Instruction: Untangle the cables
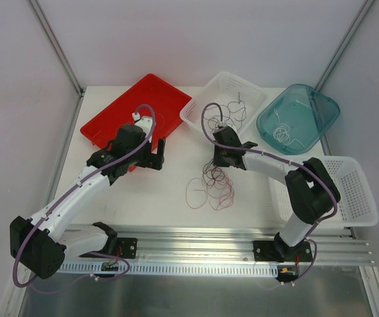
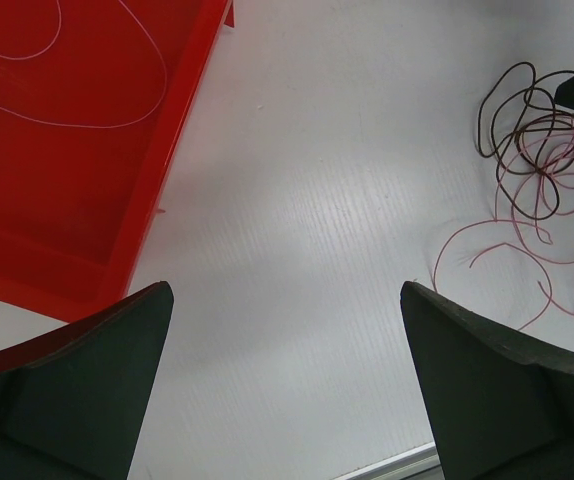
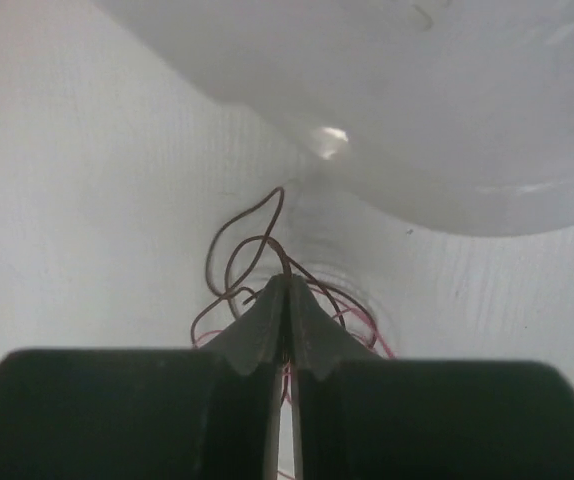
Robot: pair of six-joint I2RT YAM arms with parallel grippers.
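Note:
A tangle of thin cables [image 1: 212,183], dark brown and pink-red loops, lies on the white table between the arms. My right gripper [image 1: 218,164] stands at the tangle's far edge. In the right wrist view its jaws [image 3: 287,282] are shut on a dark brown cable [image 3: 229,262], with pink loops [image 3: 367,335] behind the fingers. My left gripper [image 1: 155,157] hovers by the red tray, well left of the tangle. The left wrist view shows it open [image 2: 287,290] with nothing between its fingers and the tangle [image 2: 537,170] at far right.
A red tray [image 1: 120,112] at back left holds a whitish cable [image 2: 117,122]. The white basket [image 1: 224,84] holds dark cables [image 1: 232,112]. A teal bin [image 1: 321,105] holds a whitish cable [image 1: 283,134]. Another white basket [image 1: 361,198] sits at right.

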